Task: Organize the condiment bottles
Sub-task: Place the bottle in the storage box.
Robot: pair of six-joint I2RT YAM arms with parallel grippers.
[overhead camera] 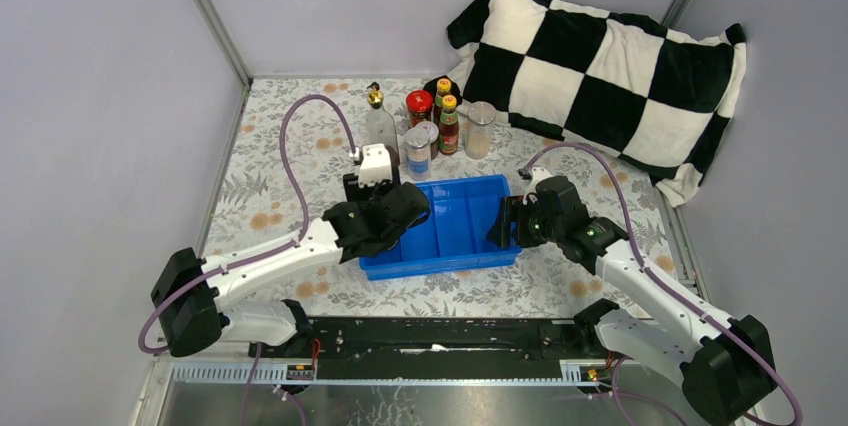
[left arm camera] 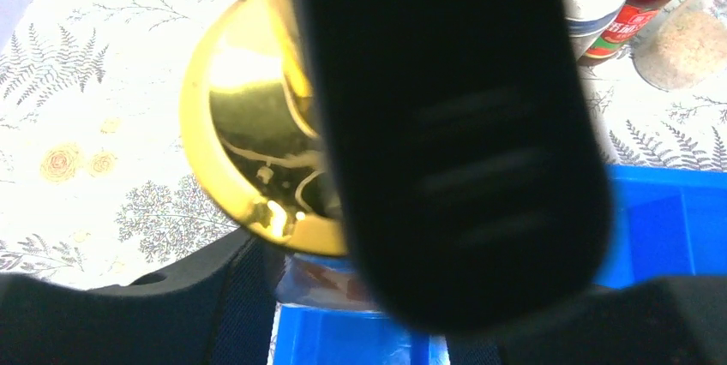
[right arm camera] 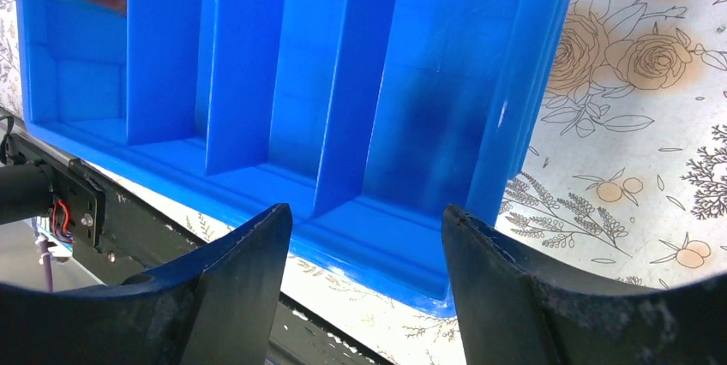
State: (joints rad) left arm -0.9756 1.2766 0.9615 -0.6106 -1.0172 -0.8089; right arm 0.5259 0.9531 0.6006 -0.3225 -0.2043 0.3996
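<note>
Right pincer (right arm camera: 369, 219) stands wide open, its two matte black fingers (right arm camera: 231, 279) spread above the right-hand rim of the blue divided tray (overhead camera: 470, 246) and gripping nothing. The tray is smooth moulded plastic, rectangular, with straight partition walls that cut it into long narrow compartments.

The left pincer (overhead camera: 372, 189) sits at the tray's 10 o'clock corner, over a gold-spouted bottle (left arm camera: 249, 142). In the left wrist view the bottle's polished, mirror-bright collar and spout are half hidden by a blurred, rounded black shape with shallow ridges, and blue tray plastic shows beneath. Whether this pincer is clamped on the bottle I cannot tell.

At the tray's 12 o'clock the other condiment bottles stand upright in a tight cluster on the tabletop (overhead camera: 270, 196), which is covered with a floral-print cloth. The gold-spouted bottle (overhead camera: 378, 121) of tall clear glass stands at the cluster's 9 o'clock end. Beside it are a red-lidded jar (overhead camera: 419, 106), two dark yellow-capped sauce bottles (overhead camera: 449, 124) and a silver-lidded shaker (overhead camera: 418, 151). A clear cylindrical container (overhead camera: 480, 128) stands at the 3 o'clock end. A soft black-and-white chequered pillow (overhead camera: 600, 66) lies at the tray's 1 o'clock.
</note>
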